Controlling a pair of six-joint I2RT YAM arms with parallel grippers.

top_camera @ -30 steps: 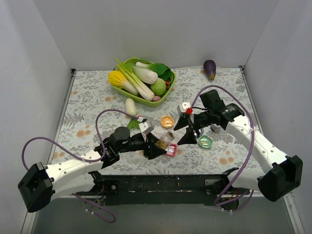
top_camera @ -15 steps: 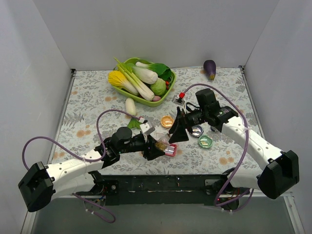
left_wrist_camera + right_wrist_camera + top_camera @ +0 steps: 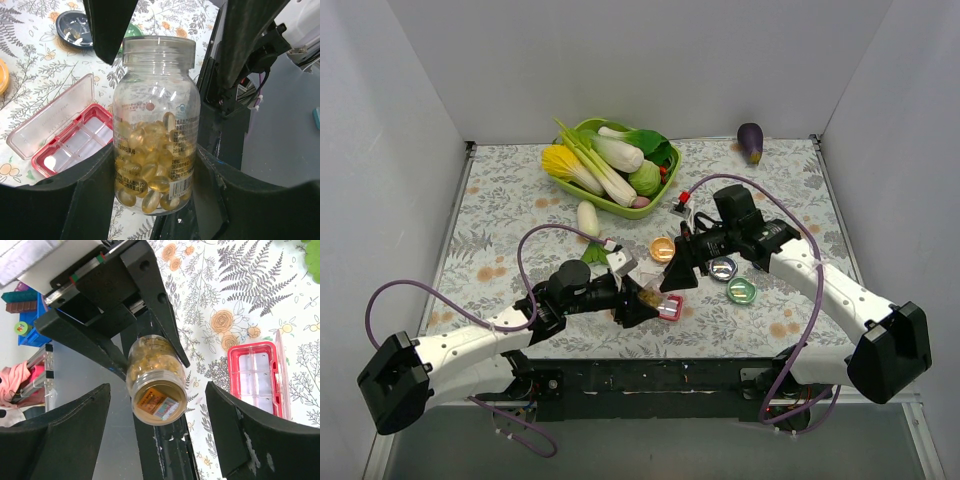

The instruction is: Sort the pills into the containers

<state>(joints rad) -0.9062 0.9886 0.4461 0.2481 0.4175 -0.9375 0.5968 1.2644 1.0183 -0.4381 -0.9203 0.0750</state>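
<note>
Nothing here we can actually read. The clear bottle (image 3: 156,125) has tiny print right on its side. It looks like Chinese characters with a reddish dot above them, but it's too fine for us to make out. There's an orange sticker (image 3: 156,402) on its top, blurred. The pill box (image 3: 70,145) lid shows faint lettering, also illegible.

Shows the left tool (image 3: 636,299) clamped on a small clear bottle (image 3: 648,290) of amber contents, tilted, just beside the pink-red box (image 3: 671,308) on the floral surface (image 3: 500,200). Puts the right tool (image 3: 681,267) just right of that bottle, behind the box, jaws spread. Finds 3 lids near the right tool: an orange lid (image 3: 663,248), a dark lid (image 3: 722,267) and a green lid (image 3: 742,290). Sets a green bowl (image 3: 620,208) of vegetables at the back, a white vegetable (image 3: 587,217) in front of it, and a purple eggplant (image 3: 750,142) far right.
</note>
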